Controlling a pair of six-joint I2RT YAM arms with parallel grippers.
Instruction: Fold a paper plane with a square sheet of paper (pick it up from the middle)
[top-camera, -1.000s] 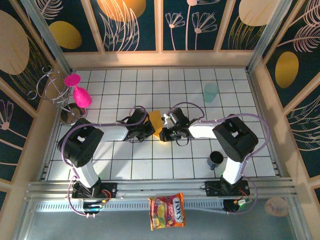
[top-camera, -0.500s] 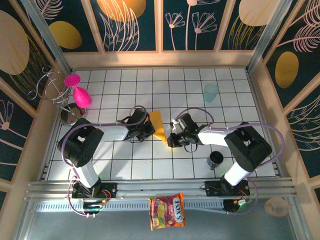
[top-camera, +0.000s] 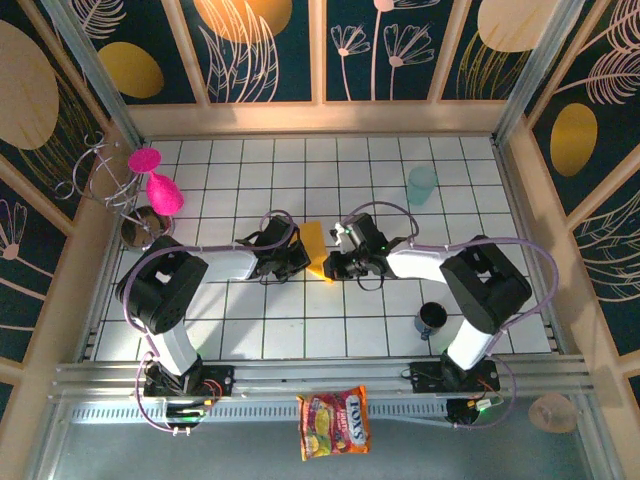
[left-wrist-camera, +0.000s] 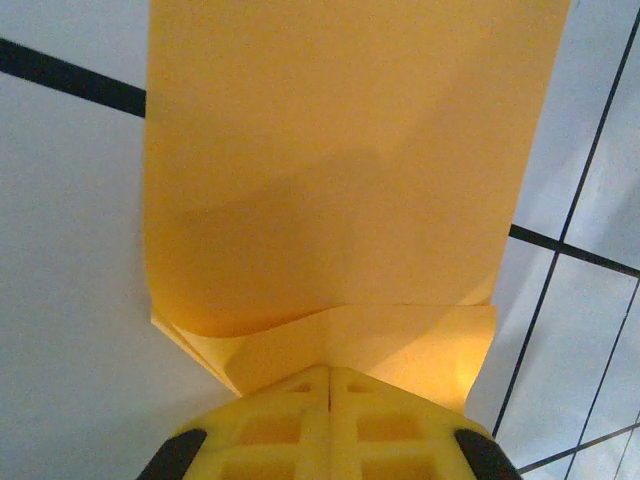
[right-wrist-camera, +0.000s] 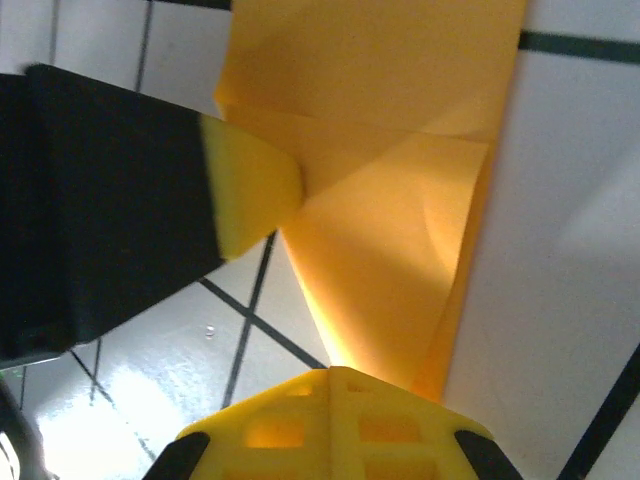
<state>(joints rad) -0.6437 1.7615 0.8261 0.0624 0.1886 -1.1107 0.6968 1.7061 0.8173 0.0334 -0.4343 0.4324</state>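
Paper (top-camera: 317, 248), seen from above, stands part-folded between the left hand (top-camera: 299, 256) and right hand (top-camera: 334, 266). Left wrist: fingers pressed together, pinching its near edge — light, limp, quick to crease. Right wrist: fingers shut, tips touching a fold just ahead; grip edges gently.

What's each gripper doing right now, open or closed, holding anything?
Left gripper: closed, pinching the near edge of the folded orange-yellow paper.
Right gripper: closed, pinching a tapering end of the same paper.
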